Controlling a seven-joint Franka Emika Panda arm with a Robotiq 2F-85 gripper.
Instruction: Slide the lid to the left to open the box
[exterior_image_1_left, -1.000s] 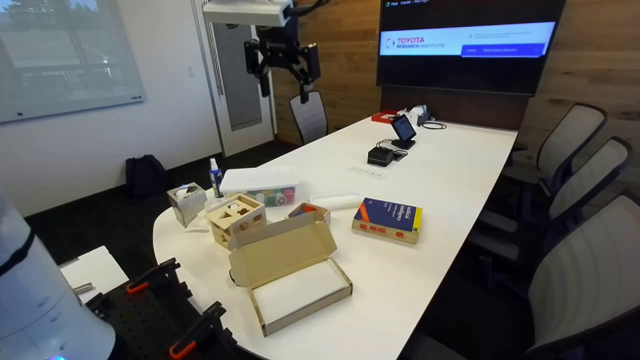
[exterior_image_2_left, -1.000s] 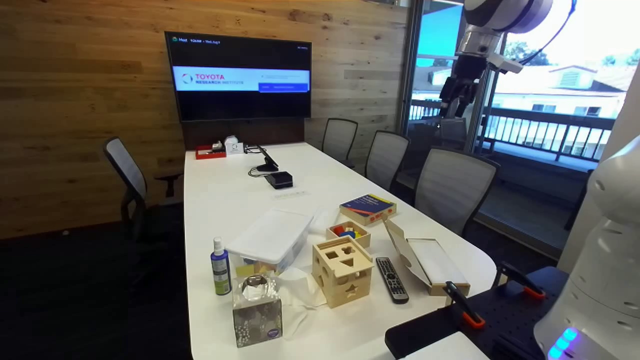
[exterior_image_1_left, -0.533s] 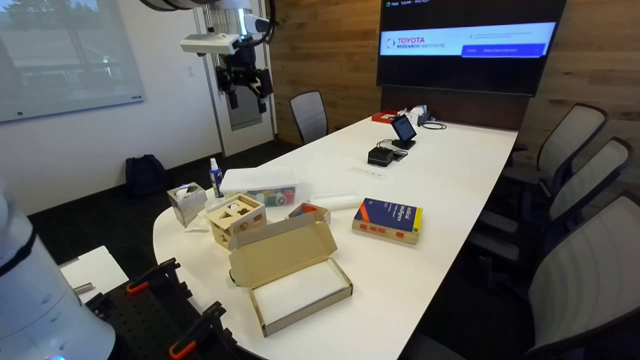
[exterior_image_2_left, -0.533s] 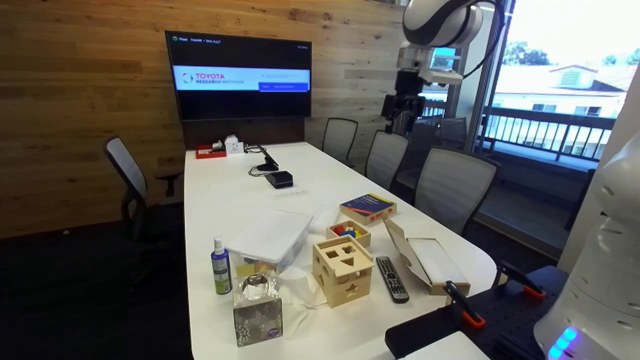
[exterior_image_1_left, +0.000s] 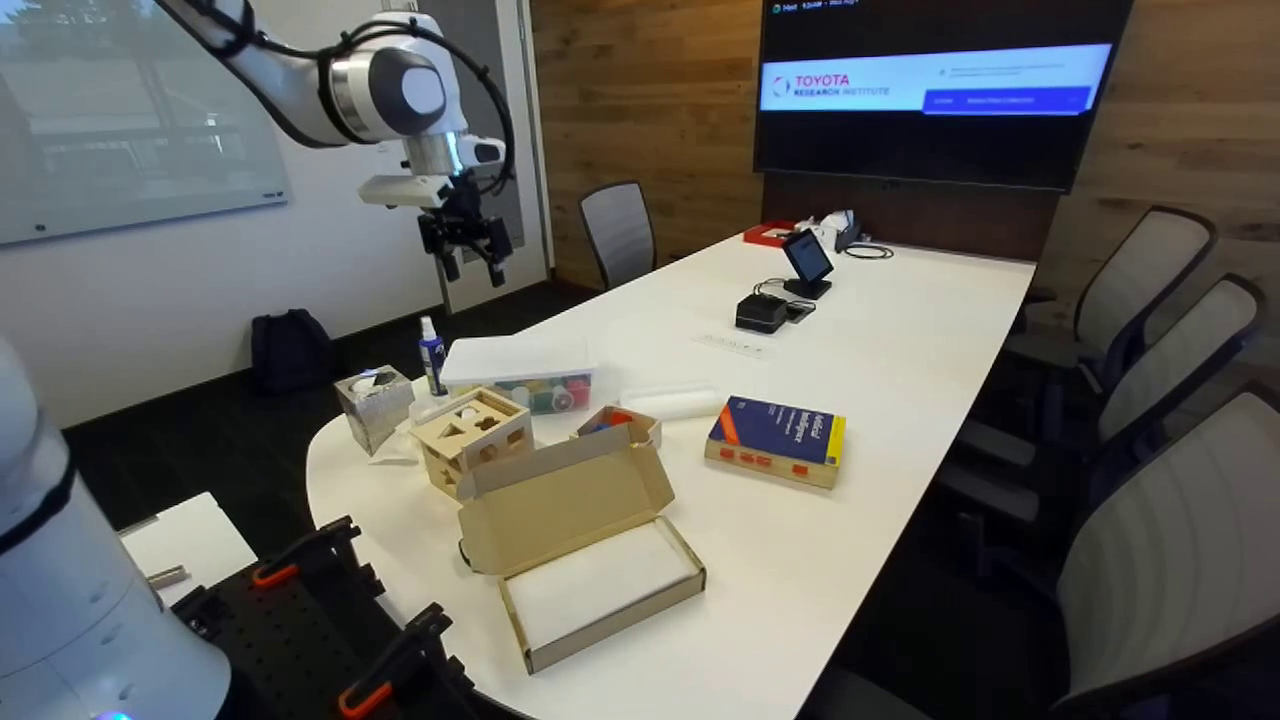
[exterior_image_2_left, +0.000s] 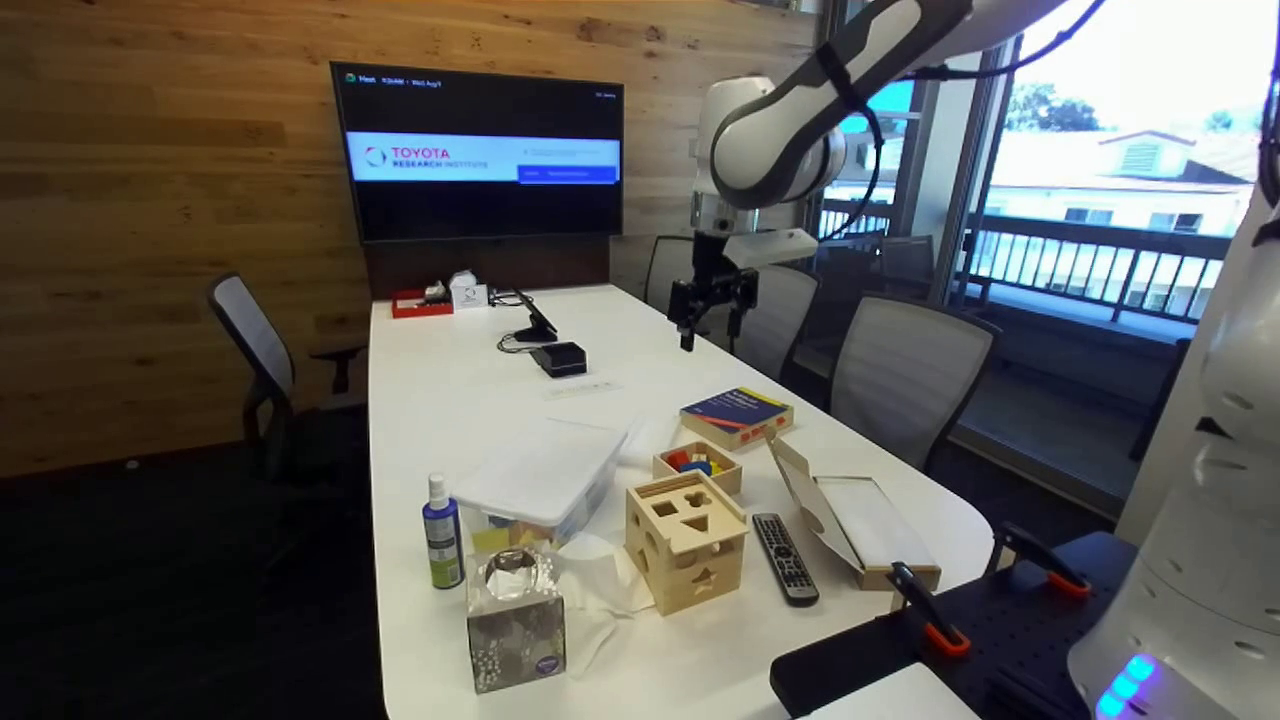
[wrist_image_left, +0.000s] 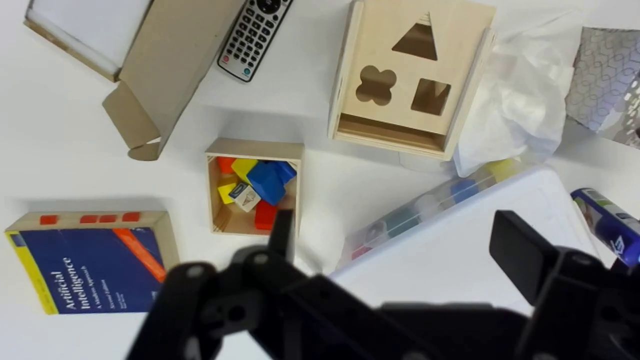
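The box (exterior_image_2_left: 692, 585) is a small light-wood cube with shaped holes, standing upright on the table; it also shows in an exterior view (exterior_image_1_left: 445, 470) and at the top of the wrist view (wrist_image_left: 390, 144). The lid (wrist_image_left: 402, 75) is a thin wood panel with triangle, clover and square cut-outs, set between the side rails on top. A narrow gap shows at one end of it. The lid also shows in both exterior views (exterior_image_1_left: 470, 428) (exterior_image_2_left: 678, 515). My gripper (wrist_image_left: 394, 225) (exterior_image_1_left: 475, 275) (exterior_image_2_left: 711, 338) is open and empty, high above the table and apart from the box.
Near the box are a tissue box (exterior_image_2_left: 515, 630), white wrapping (wrist_image_left: 525, 95), a lidded plastic bin (exterior_image_2_left: 545, 470), a remote (exterior_image_2_left: 785, 560), a small tray of blocks (wrist_image_left: 255, 148), an open cardboard box (exterior_image_1_left: 560, 510), a book (exterior_image_1_left: 775, 430) and a spray bottle (exterior_image_2_left: 441, 540).
My gripper has come down and moved left in both exterior views, now lower over the table. It stays open. The box and lid have not moved.
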